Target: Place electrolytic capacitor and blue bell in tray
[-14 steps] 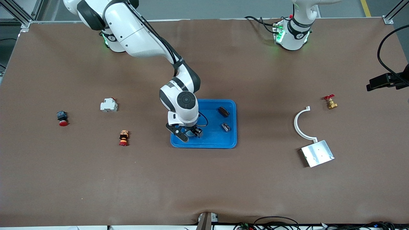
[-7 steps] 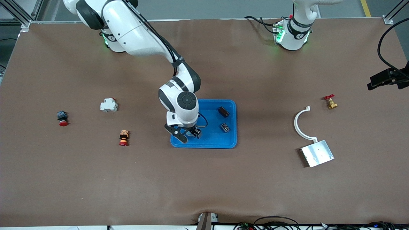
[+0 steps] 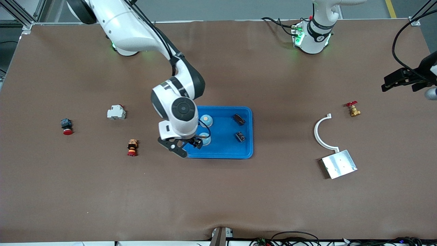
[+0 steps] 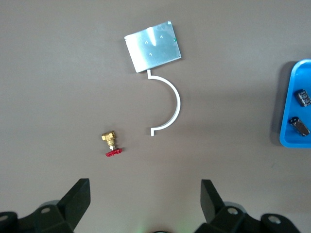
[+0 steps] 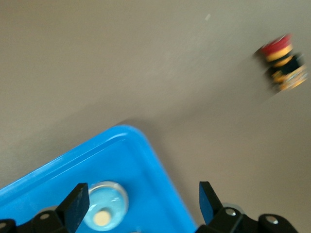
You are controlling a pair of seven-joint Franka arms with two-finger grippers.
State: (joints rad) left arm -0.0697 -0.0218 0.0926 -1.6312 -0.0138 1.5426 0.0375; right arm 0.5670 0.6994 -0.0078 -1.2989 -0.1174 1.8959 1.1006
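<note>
Over the tray's (image 3: pixel 245 150) corner toward the right arm, I read the right end effector (image 3: pixel 186 147) released, two blue bells (image 3: pixel 206 120) and capacitors (image 3: pixel 241 136) inside; left end effector (image 4: pixel 143 204) waits released; next, retract.

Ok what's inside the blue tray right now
In the tray lie two pale blue bells and two small dark parts. The open right pincer covers the tray's corner toward the right arm's end, so anything there is hidden.

Brown table cover (image 3: pixel 239 198), grey floor (image 3: pixel 218 8)
</note>
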